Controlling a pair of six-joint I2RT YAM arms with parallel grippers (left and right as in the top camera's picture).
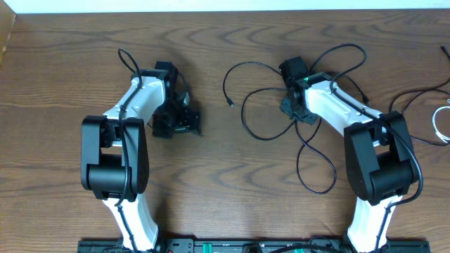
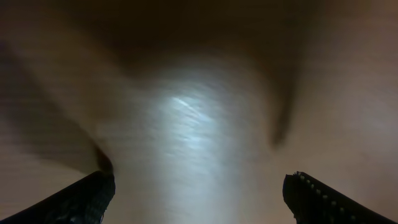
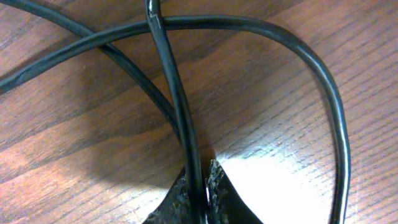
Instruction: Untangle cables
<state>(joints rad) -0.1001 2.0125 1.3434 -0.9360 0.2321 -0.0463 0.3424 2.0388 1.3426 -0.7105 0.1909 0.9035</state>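
Right gripper [image 3: 200, 183] pinches one black cable [image 3: 176, 99], whose strand runs straight ahead from its jaws over the crossing loops [image 3: 314, 62]; left gripper [image 2: 199, 196], spread wide, hovers well apart over the table [image 2: 186, 124].

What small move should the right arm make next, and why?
Probably lift the right gripper slowly and draw it away from the loops. Its jaws are closed on one strand of black cable that crosses other strands lying on the table. The left gripper is open over bare wood, holding nothing.
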